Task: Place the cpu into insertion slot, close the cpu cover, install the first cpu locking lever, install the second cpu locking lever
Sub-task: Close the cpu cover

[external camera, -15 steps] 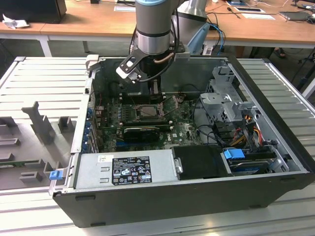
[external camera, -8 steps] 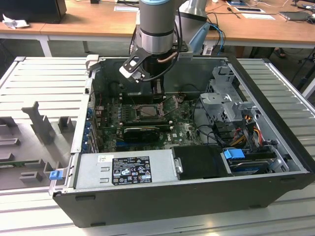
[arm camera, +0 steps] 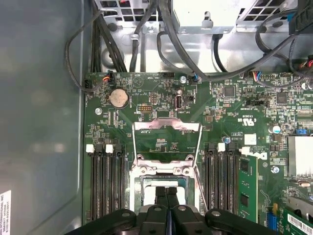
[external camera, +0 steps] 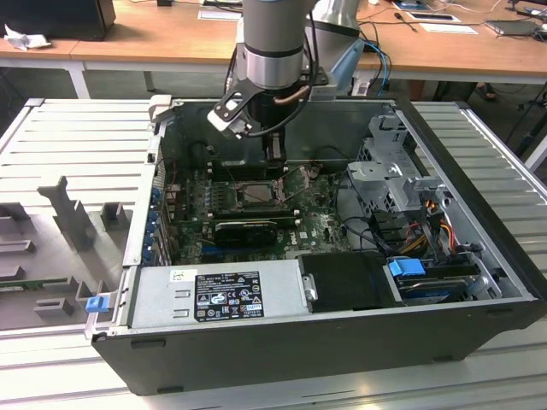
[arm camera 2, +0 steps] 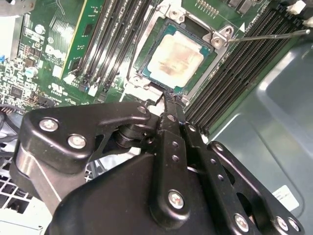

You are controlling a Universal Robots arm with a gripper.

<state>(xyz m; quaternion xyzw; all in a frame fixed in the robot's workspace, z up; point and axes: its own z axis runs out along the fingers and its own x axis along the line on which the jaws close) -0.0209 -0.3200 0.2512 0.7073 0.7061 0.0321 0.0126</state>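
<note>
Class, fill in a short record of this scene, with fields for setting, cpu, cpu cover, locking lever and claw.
setting: open computer case, arm reaching in over the motherboard
cpu: lying in the socket, pale top up
cpu cover: swung open, lying back from the socket
locking lever: thin rod standing clear beside the socket
claw: shut, tip at the socket's edge

The cpu (arm camera 2: 175, 55) has a pale, matt metal top, dulled by a smudged tan film; the cpu cover (arm camera: 166, 126) is thin bare silvery metal with a soft sheen; the motherboard (arm camera: 161, 98) is green lacquered board; the gripper (arm camera 2: 168, 100) is matt black with bright metal screws; the computer case (external camera: 299, 359) is matt black, on a ribbed, pale grey metal tabletop (external camera: 77, 137).
</note>
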